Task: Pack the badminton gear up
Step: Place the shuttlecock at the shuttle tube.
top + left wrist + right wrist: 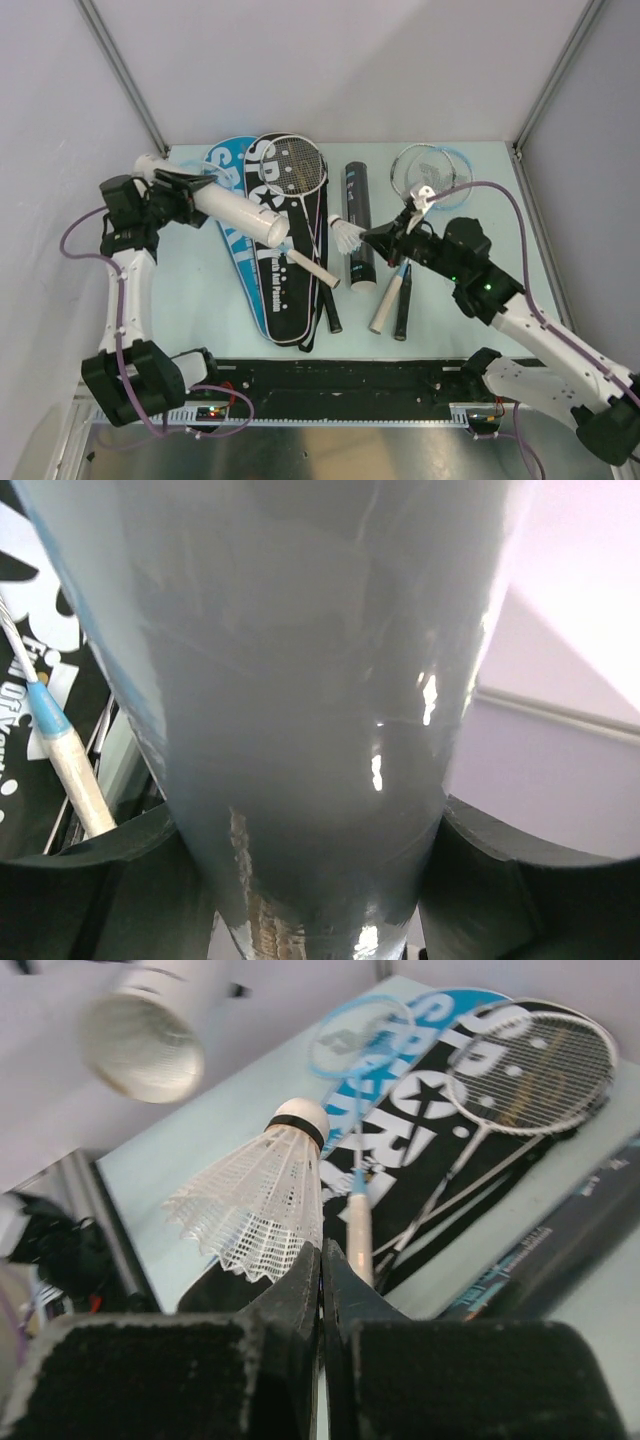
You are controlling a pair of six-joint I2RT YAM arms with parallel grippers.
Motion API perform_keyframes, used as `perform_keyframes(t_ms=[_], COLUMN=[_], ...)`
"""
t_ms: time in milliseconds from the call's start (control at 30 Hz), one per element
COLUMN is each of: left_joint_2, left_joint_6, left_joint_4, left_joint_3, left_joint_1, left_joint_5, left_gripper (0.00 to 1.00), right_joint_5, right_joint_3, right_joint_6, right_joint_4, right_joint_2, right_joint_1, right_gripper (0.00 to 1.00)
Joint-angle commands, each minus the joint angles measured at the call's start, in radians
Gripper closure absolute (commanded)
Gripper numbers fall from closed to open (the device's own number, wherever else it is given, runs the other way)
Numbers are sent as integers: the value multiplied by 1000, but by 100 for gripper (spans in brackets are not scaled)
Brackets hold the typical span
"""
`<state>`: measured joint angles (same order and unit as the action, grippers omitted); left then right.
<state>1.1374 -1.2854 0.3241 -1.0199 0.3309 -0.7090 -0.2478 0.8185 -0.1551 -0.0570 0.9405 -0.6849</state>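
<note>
Over the middle of the table [200, 290], loading a shuttlecock [262, 1200] into the white tube [235, 212] looks like the step in hand; next the cork must line up with the tube's open mouth. Nearest, the right gripper [320, 1260] pinches the shuttlecock's feather skirt, jaws nearly together. Farther off, the left gripper [190, 195] clamps wide around the raised tube, mouth facing the cork.
</note>
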Motion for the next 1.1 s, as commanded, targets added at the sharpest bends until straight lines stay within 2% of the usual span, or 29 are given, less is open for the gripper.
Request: perform_keyframes(t_ms=[0,200,367,633,867,1067], left_joint_2=[51,90,80,35,-2,-34], left_joint_6=[62,78,74,62,58,39], left_joint_4=[-50,-51,-53,-62,-66,-70], left_joint_3=[-10,-19,-21,32,75,103], left_joint_1=[-84,-141,-144,-163,-171,-177], left_joint_5=[-80,-61,-50,-32,-32,-9], left_gripper=[68,69,69,69,70,71], right_joint_5=[-179,-198,-195,-122,-13,156], right_joint_3=[-24,-25,-16,59,132,207], right_joint_6=[20,-36,-87,-133,-172,-187], right_joint_4=[48,6,-97,-154,-200,-215], right_joint_2=[-102,-110,-34,108,219,316], right_joint_1=[-11,-61,-129,-197,-228,-283], right_gripper=[100,100,100,100,100,100])
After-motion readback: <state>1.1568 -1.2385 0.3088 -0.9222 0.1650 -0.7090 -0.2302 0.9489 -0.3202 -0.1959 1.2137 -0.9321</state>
